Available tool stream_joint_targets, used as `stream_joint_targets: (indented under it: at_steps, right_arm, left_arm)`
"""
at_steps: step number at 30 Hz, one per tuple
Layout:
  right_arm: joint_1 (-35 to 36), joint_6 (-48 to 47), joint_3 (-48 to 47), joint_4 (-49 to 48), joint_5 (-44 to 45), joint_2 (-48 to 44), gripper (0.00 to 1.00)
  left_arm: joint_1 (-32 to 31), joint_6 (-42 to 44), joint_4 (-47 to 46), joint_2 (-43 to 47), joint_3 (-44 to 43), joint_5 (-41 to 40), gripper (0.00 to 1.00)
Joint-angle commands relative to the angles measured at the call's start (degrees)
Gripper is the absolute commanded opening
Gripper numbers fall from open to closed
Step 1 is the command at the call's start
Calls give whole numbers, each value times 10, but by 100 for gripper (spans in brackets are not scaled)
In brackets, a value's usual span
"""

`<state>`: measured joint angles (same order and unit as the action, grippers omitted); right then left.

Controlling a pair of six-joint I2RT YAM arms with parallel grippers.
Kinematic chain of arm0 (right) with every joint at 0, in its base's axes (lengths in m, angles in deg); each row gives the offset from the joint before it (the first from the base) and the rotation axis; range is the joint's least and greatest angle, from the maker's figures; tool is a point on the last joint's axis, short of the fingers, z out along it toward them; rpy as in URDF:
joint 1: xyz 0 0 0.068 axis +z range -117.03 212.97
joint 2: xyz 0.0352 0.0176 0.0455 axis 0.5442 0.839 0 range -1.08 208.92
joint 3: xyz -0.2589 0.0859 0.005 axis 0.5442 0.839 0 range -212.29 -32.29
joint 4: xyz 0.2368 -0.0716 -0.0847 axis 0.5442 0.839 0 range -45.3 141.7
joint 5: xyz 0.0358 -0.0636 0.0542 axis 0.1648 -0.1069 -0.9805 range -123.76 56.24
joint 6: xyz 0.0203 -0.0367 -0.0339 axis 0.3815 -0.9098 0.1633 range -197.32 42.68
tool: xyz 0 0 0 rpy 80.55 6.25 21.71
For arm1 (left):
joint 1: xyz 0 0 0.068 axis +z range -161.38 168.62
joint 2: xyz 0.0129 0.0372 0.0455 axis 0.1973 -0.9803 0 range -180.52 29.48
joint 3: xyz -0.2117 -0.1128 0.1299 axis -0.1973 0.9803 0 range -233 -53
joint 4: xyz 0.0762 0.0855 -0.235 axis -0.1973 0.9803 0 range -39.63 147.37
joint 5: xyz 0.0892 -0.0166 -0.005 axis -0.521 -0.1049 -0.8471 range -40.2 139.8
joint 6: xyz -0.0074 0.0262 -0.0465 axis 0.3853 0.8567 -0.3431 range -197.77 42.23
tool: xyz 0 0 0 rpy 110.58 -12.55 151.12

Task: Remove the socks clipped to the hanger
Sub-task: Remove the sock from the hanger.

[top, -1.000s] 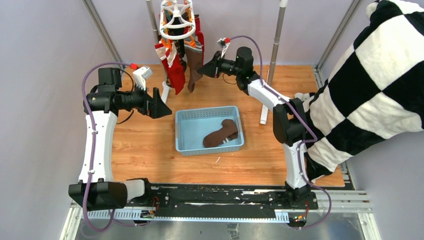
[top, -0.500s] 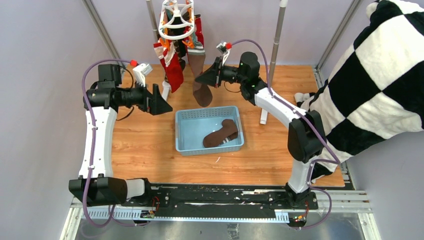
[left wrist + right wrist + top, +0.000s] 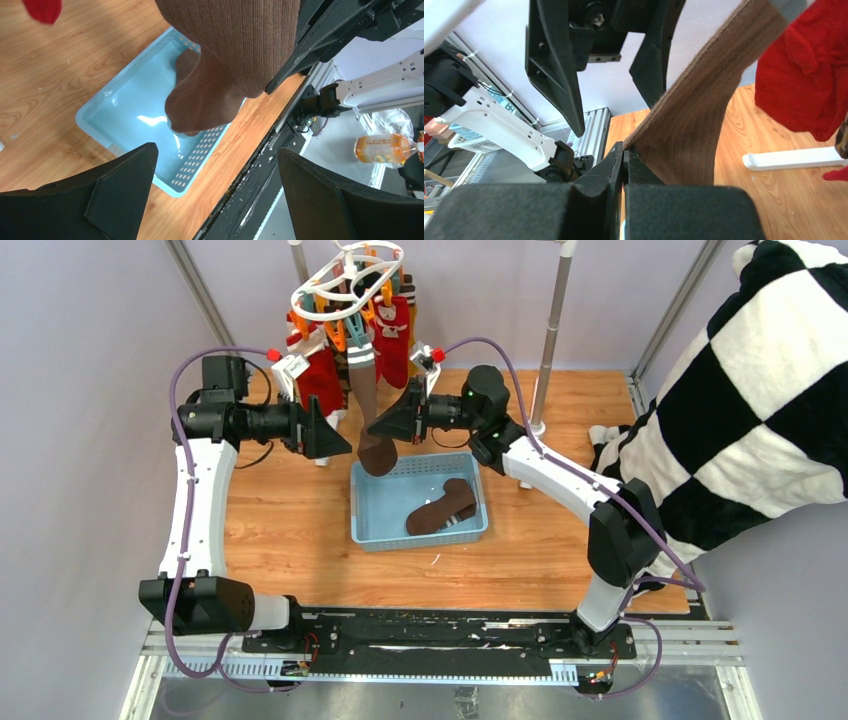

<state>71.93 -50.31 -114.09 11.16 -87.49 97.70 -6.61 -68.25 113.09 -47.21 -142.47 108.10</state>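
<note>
The white ring hanger [image 3: 345, 285] hangs tilted at the back, with red socks [image 3: 322, 380] and other socks clipped under it. A brown sock [image 3: 366, 400] with white stripes at its cuff stretches taut from the hanger down toward the basket. My right gripper [image 3: 385, 430] is shut on the sock's lower leg, and the sock's edge shows pinched between my shut jaws in the right wrist view [image 3: 624, 147]. The toe hangs over the basket's far left corner. My left gripper [image 3: 335, 440] is open and empty, just left of the brown sock [image 3: 235, 50].
A light blue basket [image 3: 418, 532] holds a brown sock with white stripes [image 3: 440, 507]. A black-and-white checkered blanket [image 3: 740, 410] fills the right side. The grey rail stand pole [image 3: 552, 330] stands behind my right arm. The stand's white foot [image 3: 794, 160] lies on the wood.
My right gripper has pulled the brown sock left and nearer, over the basket. The hanger has swung left and tilted. My left gripper has shifted slightly right and farther back.
</note>
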Motion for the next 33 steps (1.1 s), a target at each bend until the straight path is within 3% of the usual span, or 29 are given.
stream_joint_targets:
  at_steps: [1, 11, 17, 19, 22, 26, 28, 29, 33]
  right_arm:
    - [15, 60, -11, -65, -9, -15, 1]
    - [30, 195, -27, -176, 17, 22, 2]
    - [41, 213, -39, -175, 28, 35, 4]
    - [43, 222, -39, -177, 34, 39, 6]
    - [45, 233, -36, -180, 42, 43, 9]
    - [45, 232, -35, -156, 57, 42, 17]
    - [45, 209, -40, -104, 82, 35, 22]
    - [45, 189, -44, -74, 96, 28, 25]
    - [45, 139, -65, 27, 143, 16, 32]
  left_arm:
    - [-6, -5, 7, -2, -8, 35, 100]
    - [-17, 24, 7, 18, 46, 80, 99]
    - [-33, 29, 7, 7, 56, 81, 89]
    - [-35, 32, 8, 3, 54, 81, 82]
    - [-37, 37, 8, -1, 54, 78, 60]
    - [-39, 50, 7, 4, 56, 51, 20]
    - [-40, 54, 7, 8, 56, 28, 5]
    - [-41, 56, 7, 11, 57, 19, 0]
    - [-42, 61, 7, 21, 58, 0, 0]
